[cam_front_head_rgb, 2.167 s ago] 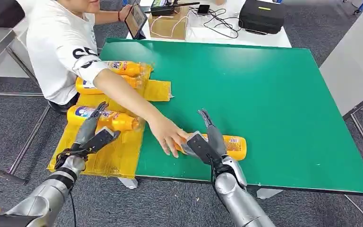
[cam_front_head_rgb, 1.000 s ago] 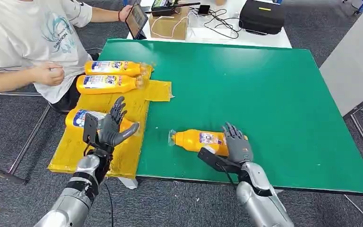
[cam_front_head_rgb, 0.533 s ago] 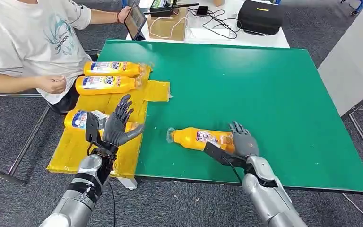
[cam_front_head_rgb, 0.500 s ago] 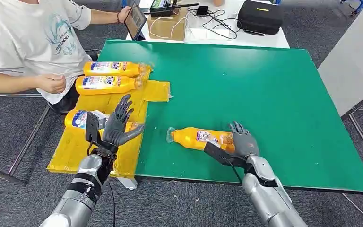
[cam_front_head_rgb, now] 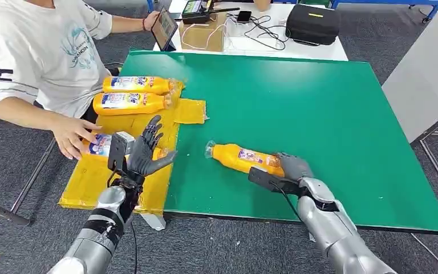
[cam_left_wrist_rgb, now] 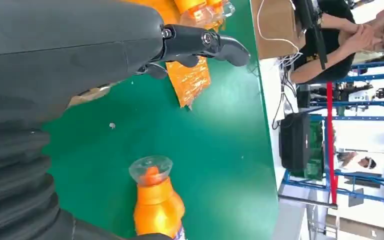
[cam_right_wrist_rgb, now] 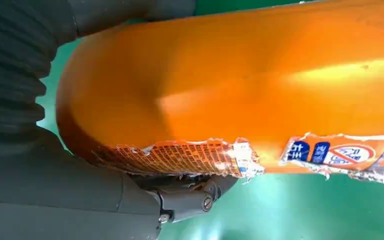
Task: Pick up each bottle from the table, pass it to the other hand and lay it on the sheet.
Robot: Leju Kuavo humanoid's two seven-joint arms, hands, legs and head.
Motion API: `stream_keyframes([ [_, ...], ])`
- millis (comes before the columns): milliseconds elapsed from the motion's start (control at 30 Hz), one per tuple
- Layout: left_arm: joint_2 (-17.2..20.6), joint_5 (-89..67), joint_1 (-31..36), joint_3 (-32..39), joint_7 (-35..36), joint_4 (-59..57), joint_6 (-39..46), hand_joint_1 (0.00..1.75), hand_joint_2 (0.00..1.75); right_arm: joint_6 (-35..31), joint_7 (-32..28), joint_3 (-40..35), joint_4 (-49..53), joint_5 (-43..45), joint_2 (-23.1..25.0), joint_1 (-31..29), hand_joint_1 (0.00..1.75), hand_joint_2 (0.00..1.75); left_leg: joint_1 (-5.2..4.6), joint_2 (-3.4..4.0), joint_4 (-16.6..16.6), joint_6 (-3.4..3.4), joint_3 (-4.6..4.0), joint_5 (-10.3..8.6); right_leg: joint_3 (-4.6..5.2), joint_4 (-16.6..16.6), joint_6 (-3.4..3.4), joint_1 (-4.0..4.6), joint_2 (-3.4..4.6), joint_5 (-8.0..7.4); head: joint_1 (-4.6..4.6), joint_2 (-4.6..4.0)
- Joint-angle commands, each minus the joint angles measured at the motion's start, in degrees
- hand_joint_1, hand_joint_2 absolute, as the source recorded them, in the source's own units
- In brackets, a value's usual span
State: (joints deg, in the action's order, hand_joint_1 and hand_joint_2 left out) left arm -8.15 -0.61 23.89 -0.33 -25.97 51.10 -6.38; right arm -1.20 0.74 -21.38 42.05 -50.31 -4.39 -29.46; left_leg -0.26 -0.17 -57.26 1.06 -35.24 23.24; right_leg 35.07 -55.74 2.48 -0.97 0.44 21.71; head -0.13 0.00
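Bottle: lying on its side on the green table, cap end pointing toward the yellow sheet, base end sitting in my right hand.
Long axis: running across the table from right hand toward left, tilted slightly away from me at the cap.
Right hand: I'm reading the fingers as wrapping the base; the right wrist view is showing the thumb along the orange body's upper edge, a finger below it and a gap between palm and base. Judging it a grip, not yet a lift.
Left hand: hovering over the sheet's near edge, fingers spread, holding nothing; palm facing the cap.
Key relation: cap is lying just beyond the left fingers, well apart, so the right arm is doing the carrying across.
Sheet: three bottles lying on it already; the nearest bottle partly behind the left hand.
Person: a hand resting at that nearest bottle; I'm watching for interference.
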Motion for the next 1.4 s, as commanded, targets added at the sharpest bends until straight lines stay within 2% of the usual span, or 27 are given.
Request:
stream_keyframes([
  [33,1.53,-2.34,3.36,-2.29,-0.17,-4.54,4.44,0.00,1.75,-3.75,-3.80,0.67,-2.66,7.78,3.51,2.53,1.75,1.75,0.16,-0.06,0.08,-0.14,0.17,0.09,-0.23,0.12,-0.17,0.18,-0.12,0.09,-0.02,0.00],
  [300,1.62,-1.83,4.10,-2.03,-0.02,-6.06,6.30,0.00,1.75,-11.48,-10.56,6.20,7.35,19.66,9.16,6.19,1.75,1.75,0.14,0.02,-0.02,-0.18,0.05,0.17,-0.05,-0.04,-0.17,0.16,-0.04,0.15,-0.02,0.00],
  [467,1.24,-1.47,5.39,-3.15,0.31,-7.72,7.38,0.00,1.75,-17.34,-14.70,6.64,12.42,23.49,12.47,8.26,1.75,1.75,0.11,-0.02,-0.02,-0.11,-0.33,0.11,0.29,-0.07,-0.11,0.10,-0.04,0.11,-0.02,0.02],
  [867,0.94,-1.38,5.36,-3.63,0.55,-7.85,7.14,0.00,1.75,-17.91,-15.08,5.89,12.72,23.56,13.08,8.64,1.75,1.75,0.06,-0.08,0.00,-0.09,-0.69,0.07,0.64,-0.06,-0.07,0.04,-0.10,0.10,-0.02,0.00],
  [967,0.94,-1.10,5.39,-3.65,0.85,-7.94,6.90,0.00,1.75,-18.07,-15.26,5.81,12.70,23.72,13.09,8.63,1.75,1.75,0.16,-0.08,-0.13,-0.17,-0.41,0.28,0.34,-0.14,-0.18,0.16,-0.15,0.30,-0.02,0.00],
  [1100,0.20,1.39,5.85,-5.17,2.95,-8.61,2.21,0.00,1.75,-19.04,-16.44,3.79,11.67,24.09,15.22,8.25,1.75,1.75,0.06,-0.03,0.00,-0.09,-0.73,0.08,0.70,-0.06,-0.07,0.05,-0.05,0.09,-0.02,0.02],
  [1167,-0.01,2.26,5.78,-6.27,3.64,-8.31,0.59,0.00,1.75,-19.20,-16.68,3.12,10.21,24.85,15.93,7.53,1.75,1.75,0.12,-0.03,-0.07,-0.14,-0.54,0.21,0.49,-0.11,-0.14,0.11,-0.08,0.22,-0.02,0.00],
  [1200,-0.15,3.98,5.54,-7.04,4.59,-7.96,-1.99,0.00,1.75,-19.09,-17.20,2.44,9.14,25.43,16.12,7.04,1.75,1.75,0.07,-0.05,-0.01,-0.09,-0.72,0.09,0.68,-0.07,-0.08,0.06,-0.07,0.11,-0.02,0.00],
  [1300,-0.03,8.16,4.53,-9.90,6.02,-6.04,-5.80,0.00,1.75,-19.19,-18.29,0.22,7.22,26.80,16.66,5.93,1.75,1.75,0.12,-0.02,-0.07,-0.13,-0.55,0.21,0.51,-0.11,-0.13,0.11,-0.06,0.21,-0.02,0.00],
  [1400,0.51,10.04,4.03,-12.44,6.40,-4.03,-7.55,0.00,1.75,-19.50,-18.82,-0.35,5.66,28.12,17.08,5.11,1.75,1.75,0.09,0.05,-0.02,-0.09,-0.69,0.13,0.65,-0.07,-0.09,0.07,0.02,0.11,-0.02,0.00],
])
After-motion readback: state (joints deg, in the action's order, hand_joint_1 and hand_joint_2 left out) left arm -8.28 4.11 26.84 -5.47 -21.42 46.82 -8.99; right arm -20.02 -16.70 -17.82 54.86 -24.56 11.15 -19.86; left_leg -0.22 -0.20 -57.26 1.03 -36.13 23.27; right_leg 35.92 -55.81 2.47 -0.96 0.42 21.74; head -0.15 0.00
